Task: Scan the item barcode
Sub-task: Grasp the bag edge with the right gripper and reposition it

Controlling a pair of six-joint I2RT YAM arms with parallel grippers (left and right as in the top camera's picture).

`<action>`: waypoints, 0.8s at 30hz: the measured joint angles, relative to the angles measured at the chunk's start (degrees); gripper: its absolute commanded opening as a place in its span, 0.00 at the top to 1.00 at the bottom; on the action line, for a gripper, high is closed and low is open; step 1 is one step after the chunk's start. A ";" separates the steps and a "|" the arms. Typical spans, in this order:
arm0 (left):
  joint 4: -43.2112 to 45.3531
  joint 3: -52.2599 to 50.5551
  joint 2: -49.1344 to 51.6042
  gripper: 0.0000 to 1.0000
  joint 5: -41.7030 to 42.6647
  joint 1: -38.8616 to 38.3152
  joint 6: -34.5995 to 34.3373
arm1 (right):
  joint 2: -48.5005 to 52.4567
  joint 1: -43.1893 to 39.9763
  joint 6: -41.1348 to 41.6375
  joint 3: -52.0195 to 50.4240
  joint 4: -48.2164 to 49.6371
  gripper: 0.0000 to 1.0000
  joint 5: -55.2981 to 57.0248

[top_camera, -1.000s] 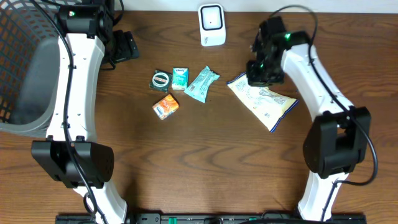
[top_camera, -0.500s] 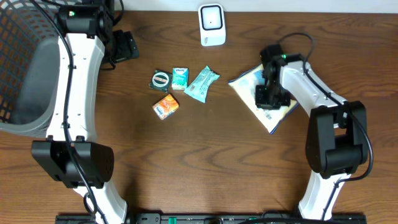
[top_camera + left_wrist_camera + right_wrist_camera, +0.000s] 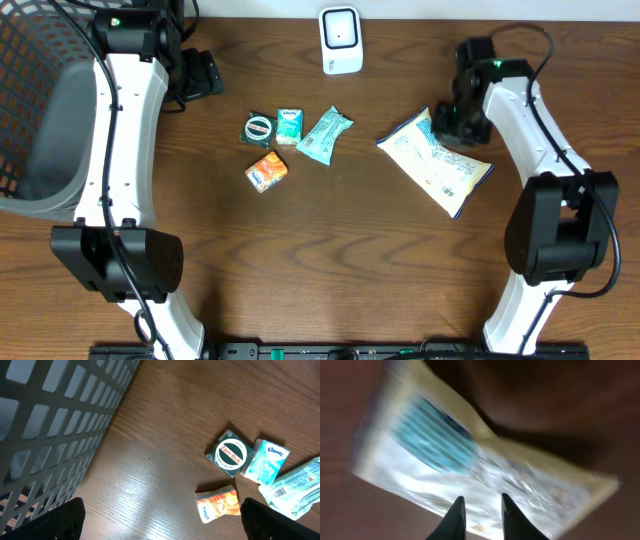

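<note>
The right gripper (image 3: pixel 452 120) hovers at the far corner of a white snack bag (image 3: pixel 437 163), its two fingers (image 3: pixel 456 512) drawn close with a narrow gap between them. The wrist view is too blurred to say whether they pinch the wrapper or merely hang over it. The bag, printed with a blue striped patch, lies flat and slantwise on the wooden table (image 3: pixel 330 260), toward the right edge, its printed face up. A white barcode scanner (image 3: pixel 340 40) stands at the middle of the far edge, well apart from the bag. Nearer the table's centre sits a loose cluster of small goods: a square Zam-Buk pack (image 3: pixel 259 129), a Kleenex pack (image 3: pixel 289 124) just beside it, a teal wipes packet (image 3: pixel 325 135) lying aslant with a barcode showing on it in the left wrist view, and an orange packet (image 3: pixel 266 171) a little nearer the front edge. The left gripper (image 3: pixel 200 75) hangs by the far left corner, fingers spread wide and holding nothing. A grey mesh basket (image 3: pixel 40 100) stands against the left edge.
</note>
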 measured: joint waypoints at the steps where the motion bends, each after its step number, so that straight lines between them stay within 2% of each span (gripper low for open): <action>1: -0.02 0.00 0.00 0.02 0.00 0.00 0.00 | 0.00 0.24 0.00 0.20 1.01 0.81 -0.39; 7: -0.02 0.00 0.00 0.02 0.00 0.00 0.00 | 0.46 2.21 -0.02 -1.66 7.15 0.76 -1.38; 16: 0.00 0.00 0.00 0.03 0.00 0.00 0.00 | 7.72 6.12 -0.68 -5.97 16.79 0.84 -7.37; 18: 0.00 0.00 0.00 0.02 0.00 0.00 0.00 | 7.74 6.82 -1.16 -5.64 15.78 0.86 -9.16; 21: 0.00 0.00 0.00 0.02 0.00 0.00 0.00 | 8.68 8.28 -2.64 -1.95 8.41 0.87 -11.08; 24: 0.02 0.00 0.00 0.02 0.00 0.00 0.00 | 10.05 9.27 -4.15 4.98 -1.53 0.81 -11.43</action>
